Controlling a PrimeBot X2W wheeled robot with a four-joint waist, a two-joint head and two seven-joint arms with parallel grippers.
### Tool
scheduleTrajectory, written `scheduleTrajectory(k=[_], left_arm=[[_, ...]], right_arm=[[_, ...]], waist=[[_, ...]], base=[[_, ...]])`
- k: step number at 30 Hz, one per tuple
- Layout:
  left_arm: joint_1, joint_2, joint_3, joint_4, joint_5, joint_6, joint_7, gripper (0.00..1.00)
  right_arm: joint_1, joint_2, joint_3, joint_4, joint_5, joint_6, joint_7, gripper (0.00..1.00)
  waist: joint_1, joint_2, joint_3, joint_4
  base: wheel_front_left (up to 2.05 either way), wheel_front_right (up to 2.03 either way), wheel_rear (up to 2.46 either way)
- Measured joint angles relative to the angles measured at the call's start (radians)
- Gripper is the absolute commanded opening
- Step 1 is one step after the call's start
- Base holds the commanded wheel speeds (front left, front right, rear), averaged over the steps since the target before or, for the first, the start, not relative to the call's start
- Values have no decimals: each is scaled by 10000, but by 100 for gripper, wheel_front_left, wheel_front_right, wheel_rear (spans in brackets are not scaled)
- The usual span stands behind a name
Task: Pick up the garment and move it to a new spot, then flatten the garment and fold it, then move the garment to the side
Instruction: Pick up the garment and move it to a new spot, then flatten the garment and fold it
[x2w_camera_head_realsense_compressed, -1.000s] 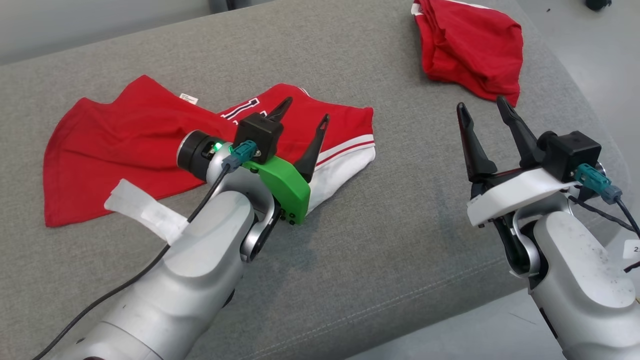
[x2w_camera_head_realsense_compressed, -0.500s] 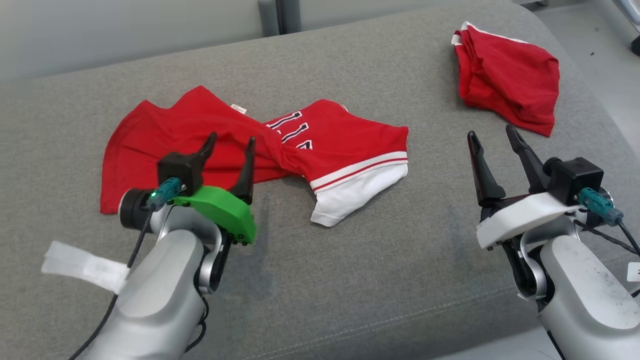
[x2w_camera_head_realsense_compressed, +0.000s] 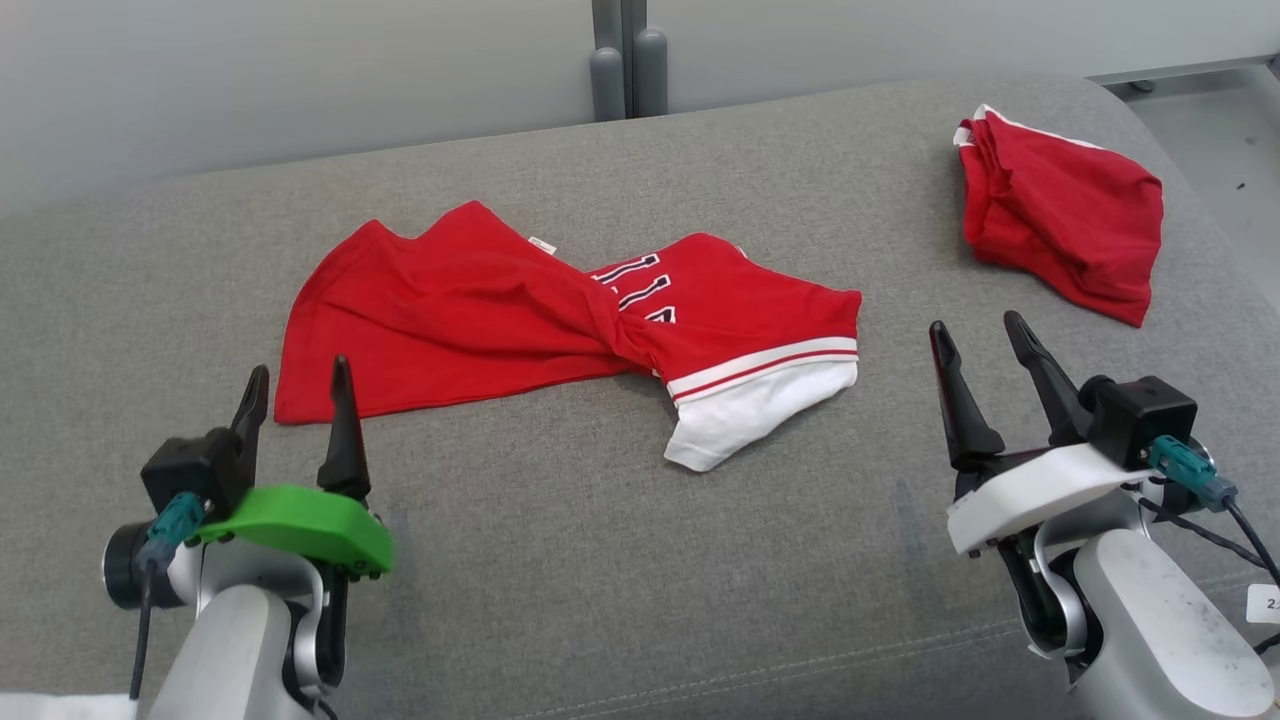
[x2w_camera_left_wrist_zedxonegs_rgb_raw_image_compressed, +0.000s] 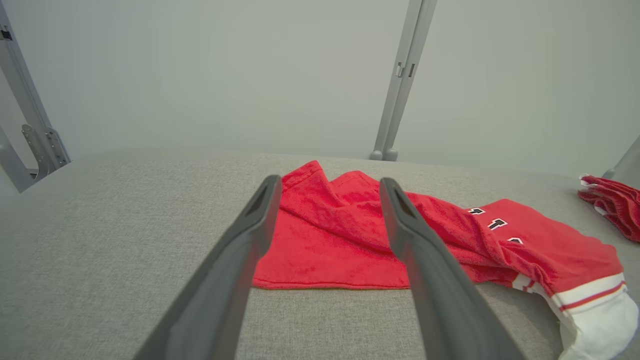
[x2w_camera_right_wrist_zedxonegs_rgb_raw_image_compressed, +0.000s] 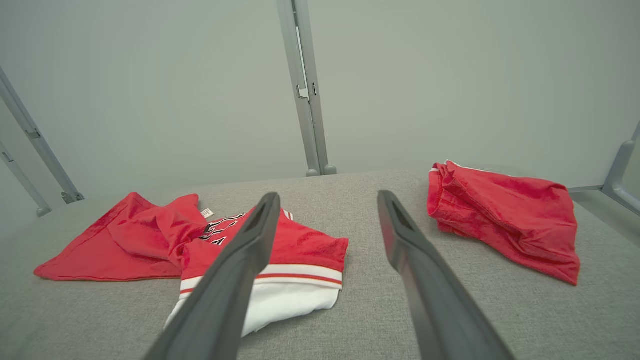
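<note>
Garment: the red garment (x2w_camera_head_realsense_compressed: 480, 300) is lying crumpled across the middle of the grey padded surface (x2w_camera_head_realsense_compressed: 600, 580). It is twisted near its centre, and a red-striped white band is showing at its right end.
Hidden: the black-and-white lettering (x2w_camera_head_realsense_compressed: 640, 285) is being partly swallowed by the twist and cannot be read. A small white tag (x2w_camera_head_realsense_compressed: 542, 245) at the far edge is too small to be made out. In the left wrist view the white end is being cut off by the frame's corner.
Other cloth: a second red piece (x2w_camera_head_realsense_compressed: 1070, 230) is lying bunched at the far right of the surface, well apart from the garment.
Left pincer: the left pincer (x2w_camera_head_realsense_compressed: 299, 368) is being held moderately spread, with nothing gripped. Its tips are pointing at the garment's near left corner, close to the cloth but clear of it.
Right pincer: the right pincer (x2w_camera_head_realsense_compressed: 975, 323) is being held at a similar spread and is empty. It is lying to the right of the white band, and no cloth is being touched.
Left arm: the forearm is rising from the lower left edge and is being cut off there. A green cover (x2w_camera_head_realsense_compressed: 300, 515) is being carried behind the fingers.
Right arm: the forearm is rising from the lower right corner, partly out of frame. A white cover (x2w_camera_head_realsense_compressed: 1030, 490) is being carried behind the fingers.
</note>
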Motion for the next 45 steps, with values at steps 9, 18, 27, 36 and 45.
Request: scheduleTrajectory(k=[9, 18, 27, 36, 45], left_arm=[[1422, -186, 832, -848, 690, 0, 0, 100], [2476, -405, 1298, -1670, 1290, 0, 0, 100], [2700, -594, 936, -2261, 1647, 0, 0, 100], [2734, -608, 639, -2725, 1843, 0, 0, 100], [2728, -627, 244, -3108, 1896, 0, 0, 100]], right_arm=[[367, 33, -59, -128, -38, -2, 0, 100], [709, 36, -88, -186, -142, 0, 0, 100], [820, -29, 44, 148, -215, 115, 0, 100], [584, 6, 886, 1039, -481, 744, 255, 100], [-498, -125, 1559, 2326, -1204, 1104, 732, 100]], waist=[[0, 0, -116, 34], [0, 0, -158, 42], [0, 0, 9, 372], [0, 0, 373, 1018], [0, 0, 868, 1934]], base=[[0, 0, 0], [0, 0, 0], [0, 0, 0], [0, 0, 0], [0, 0, 0]])
